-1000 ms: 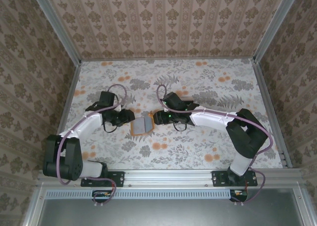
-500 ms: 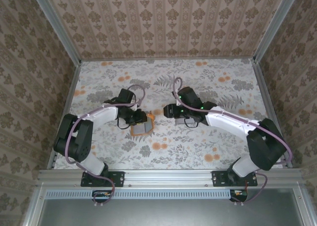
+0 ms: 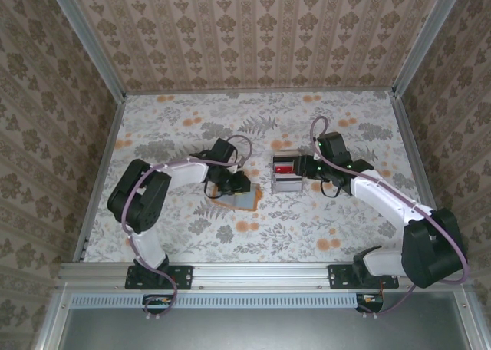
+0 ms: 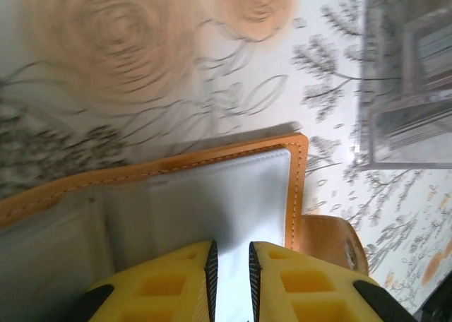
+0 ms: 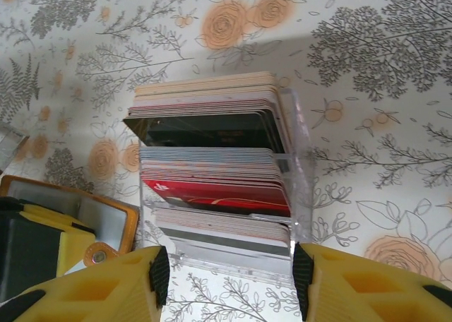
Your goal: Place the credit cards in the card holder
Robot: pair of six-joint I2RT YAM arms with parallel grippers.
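Left wrist view: my left claw (image 4: 231, 260) has its fingers nearly pressed together over the grey inside of the open orange card holder (image 4: 299, 188), flat on the tabletop (image 3: 345, 219); whether they pinch anything I cannot tell. My right claw (image 5: 229, 279) is spread wide before the clear rack (image 5: 301, 168) holding the credit cards (image 5: 219, 188), near the holder.

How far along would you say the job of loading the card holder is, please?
Done: the card holder lies open on the table. In hand: the left gripper is nearly closed over its grey lining, while the right gripper is open at the clear rack of credit cards. Left: every card; none is gripped, and none visibly sits in the holder.
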